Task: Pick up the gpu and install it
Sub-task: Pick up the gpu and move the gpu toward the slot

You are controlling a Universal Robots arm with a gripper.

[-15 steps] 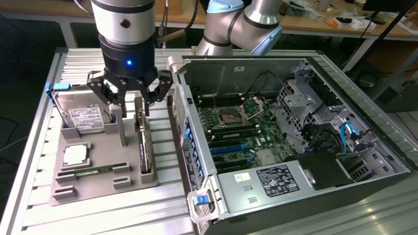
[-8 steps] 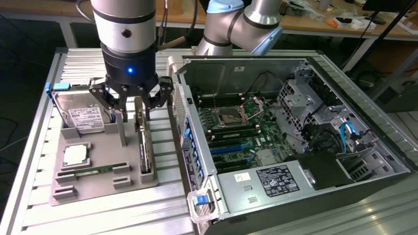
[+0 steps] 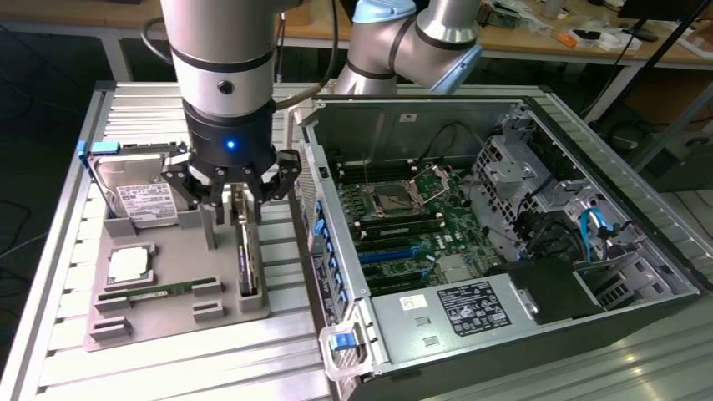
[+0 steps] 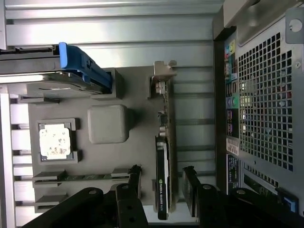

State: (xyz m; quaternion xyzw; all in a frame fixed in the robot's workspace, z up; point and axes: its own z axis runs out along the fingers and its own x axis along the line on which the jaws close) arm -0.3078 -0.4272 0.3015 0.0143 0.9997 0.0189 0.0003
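Black metal claw (image 3: 243,207), released and spread wide, straddles the thin dark grey-black gpu card (image 3: 247,263); its fingers stand on either side of the card.

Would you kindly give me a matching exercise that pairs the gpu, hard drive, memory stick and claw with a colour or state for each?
Column one:
1. gpu
2. hard drive
3. memory stick
4. claw

Column two:
A. silver, with a blue frame
B. green, narrow, lying flat
C. open
D. dark, standing on edge, straddled by the claw

Pairs: 1-D, 2-A, 3-B, 4-C
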